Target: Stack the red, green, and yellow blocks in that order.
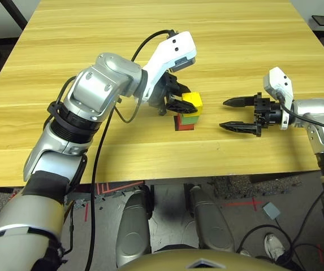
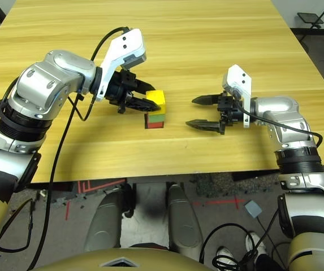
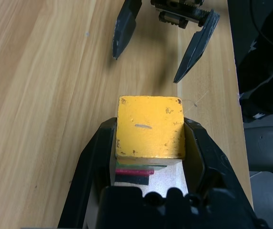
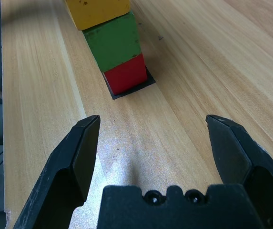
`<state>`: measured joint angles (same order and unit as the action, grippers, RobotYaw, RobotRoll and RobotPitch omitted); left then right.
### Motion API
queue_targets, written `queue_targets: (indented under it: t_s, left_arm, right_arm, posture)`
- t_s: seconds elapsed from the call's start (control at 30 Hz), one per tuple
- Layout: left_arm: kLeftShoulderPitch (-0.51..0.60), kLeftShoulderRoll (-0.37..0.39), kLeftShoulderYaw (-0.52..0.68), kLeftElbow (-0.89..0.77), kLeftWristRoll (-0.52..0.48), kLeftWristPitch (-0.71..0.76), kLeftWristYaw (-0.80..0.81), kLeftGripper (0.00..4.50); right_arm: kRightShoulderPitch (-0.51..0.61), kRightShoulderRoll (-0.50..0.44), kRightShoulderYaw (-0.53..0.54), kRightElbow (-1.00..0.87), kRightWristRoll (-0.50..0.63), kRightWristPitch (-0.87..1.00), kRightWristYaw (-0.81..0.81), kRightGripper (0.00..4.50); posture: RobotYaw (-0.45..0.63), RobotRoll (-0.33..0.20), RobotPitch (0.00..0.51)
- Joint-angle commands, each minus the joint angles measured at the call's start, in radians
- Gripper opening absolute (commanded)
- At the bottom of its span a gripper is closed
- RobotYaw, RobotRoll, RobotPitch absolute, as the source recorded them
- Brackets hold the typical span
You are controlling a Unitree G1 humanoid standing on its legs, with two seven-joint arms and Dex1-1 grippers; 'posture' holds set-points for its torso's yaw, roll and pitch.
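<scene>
The left gripper (image 3: 150,125) is clamped on the yellow block (image 1: 191,101), one finger against each of two opposite sides, so the cube can be guided squarely onto the tower. Below it the green block (image 4: 112,41) sits on the red block (image 4: 126,75) – the base, which stands on a black patch (image 4: 150,80) on the table (image 1: 252,62), probably the marker for the stack. Yellow seems to rest on green, a little off line, so likely the grip is there to steady it until release. The right gripper (image 4: 153,117) is spread wide and empty beside the stack – presumably kept clear to avoid a knock
</scene>
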<state>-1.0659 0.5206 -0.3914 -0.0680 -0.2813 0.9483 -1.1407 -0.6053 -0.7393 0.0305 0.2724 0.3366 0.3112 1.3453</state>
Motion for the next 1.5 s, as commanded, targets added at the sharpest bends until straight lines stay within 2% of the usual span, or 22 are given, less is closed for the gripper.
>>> queue_targets:
  t_s: [0.03, 0.37, 0.4, 0.43, 0.6, 0.73, 0.83, 0.9, 0.97, 1.03, 1.13, 1.27, 1.33, 1.5]
  left_arm:
    - [0.016, 0.005, -0.016, -0.017, -0.007, 0.002, 0.001, 2.03]
    - [0.016, -0.009, -0.013, -0.01, -0.008, -0.009, 0.013, 2.03]
    - [0.015, -0.009, -0.016, -0.011, -0.007, -0.012, 0.012, 2.14]
    - [0.016, -0.009, -0.017, -0.011, -0.005, -0.013, 0.013, 2.77]
    - [0.012, 0.002, -0.005, -0.039, -0.013, 0.0, 0.016, 4.47]
    - [0.003, 0.051, 0.089, -0.089, -0.061, 0.042, 0.021, 4.47]
    - [-0.004, 0.069, 0.238, -0.107, -0.132, 0.126, 0.077, 4.47]
    - [0.005, 0.066, 0.373, -0.103, -0.15, 0.167, 0.173, 4.47]
    - [0.042, 0.066, 0.46, -0.111, -0.144, 0.176, 0.262, 4.47]
    - [0.125, 0.047, 0.544, -0.112, -0.104, 0.095, 0.373, 4.47]
    - [0.313, -0.032, 0.699, -0.118, -0.032, -0.128, 0.574, 4.47]
    - [0.54, -0.114, 0.808, -0.09, 0.02, -0.385, 0.716, 4.47]
    - [0.613, -0.134, 0.828, -0.059, 0.036, -0.497, 0.749, 4.47]
    - [0.703, -0.184, 0.815, 0.015, 0.039, -0.678, 0.78, 4.47]
  right_arm:
    - [0.011, -0.008, -0.006, -0.023, 0.007, 0.006, 0.001, 4.5]
    - [0.015, -0.01, -0.006, -0.028, 0.009, 0.011, 0.001, 4.5]
    - [0.014, -0.01, -0.007, -0.028, 0.009, 0.012, 0.001, 4.5]
    - [0.013, -0.01, -0.007, -0.027, 0.008, 0.013, 0.001, 4.5]
    - [0.012, -0.013, -0.008, -0.027, 0.009, 0.014, 0.002, 4.5]
    - [-0.001, -0.03, -0.025, -0.006, 0.015, 0.008, 0.014, 4.5]
    - [-0.019, -0.042, -0.063, 0.027, 0.039, 0.017, 0.006, 4.5]
    - [-0.037, -0.033, -0.126, 0.061, 0.065, 0.048, -0.069, 4.5]
    - [-0.054, -0.019, -0.199, 0.116, 0.08, 0.074, -0.177, 4.5]
    - [-0.062, -0.006, -0.276, 0.205, 0.079, 0.06, -0.304, 4.5]
    - [-0.069, 0.003, -0.362, 0.38, 0.039, -0.12, -0.458, 4.5]
    - [-0.104, -0.007, -0.431, 0.593, 0.009, -0.333, -0.622, 4.5]
    - [-0.12, -0.007, -0.459, 0.67, 0.009, -0.409, -0.69, 4.5]
    - [-0.123, -0.012, -0.466, 0.792, 0.002, -0.491, -0.709, 4.5]
  posture:
    - [0.01, 0.034, 0.251]
    - [0.0, 0.03, 0.25]
    - [0.01, 0.029, 0.249]
    - [0.01, 0.029, 0.249]
    - [0.01, 0.023, 0.243]
    - [0.02, 0.012, 0.231]
    - [0.02, 0.004, 0.223]
    - [0.04, -0.006, 0.215]
    - [0.05, -0.015, 0.21]
    - [0.06, -0.024, 0.209]
    - [0.07, -0.034, 0.212]
    - [0.07, -0.043, 0.214]
    - [0.07, -0.043, 0.215]
    - [0.04, -0.065, 0.217]
